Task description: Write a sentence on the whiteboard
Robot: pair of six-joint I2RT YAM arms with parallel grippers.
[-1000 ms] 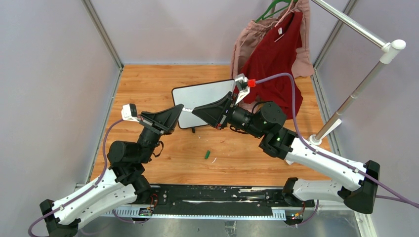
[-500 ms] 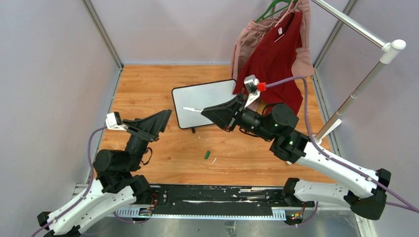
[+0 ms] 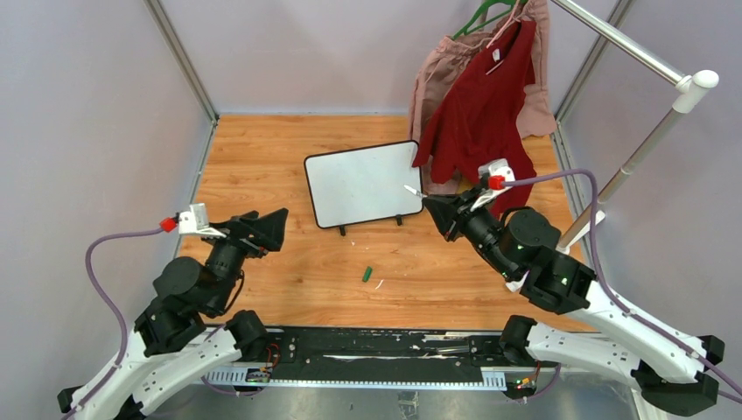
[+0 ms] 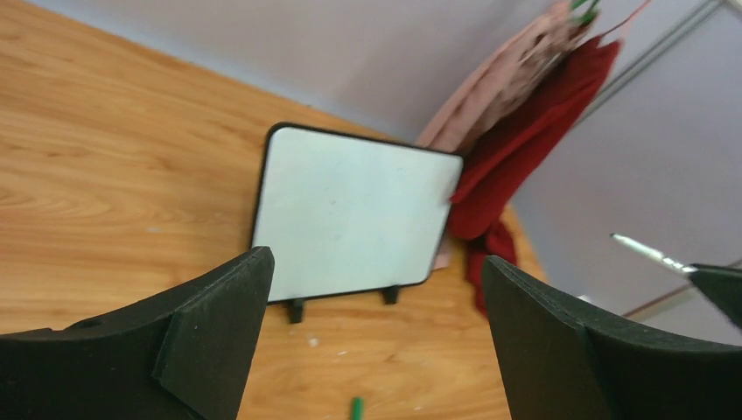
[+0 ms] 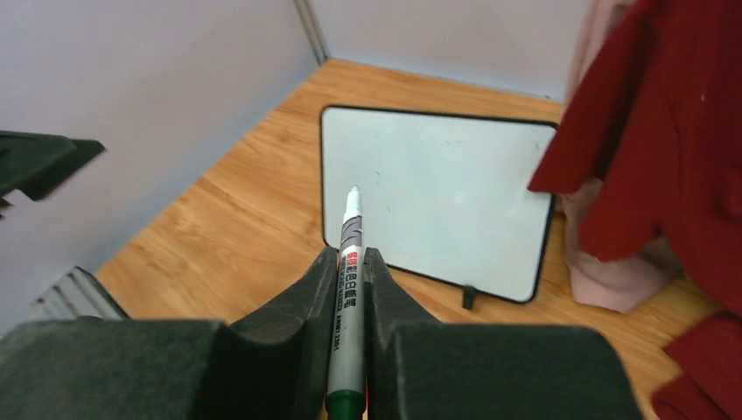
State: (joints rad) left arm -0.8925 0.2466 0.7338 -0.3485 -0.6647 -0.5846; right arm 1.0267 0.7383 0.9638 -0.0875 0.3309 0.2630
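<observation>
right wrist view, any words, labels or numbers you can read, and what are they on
marker barrel, gripped in the right end effector: a red label and a line of dark print, both too blurred to read.
whiteboard: no writing on it.
Nothing else bears text in any view.

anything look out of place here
A small green cap-like piece lies loose on the wooden tabletop in front of the black-framed white whiteboard, which sits slightly askew. Nothing else stands out.

whiteboard (image 3: 363, 185) left: free | right edge: red garment (image 3: 481, 105) overhangs | front: green piece (image 3: 368, 274)
</observation>
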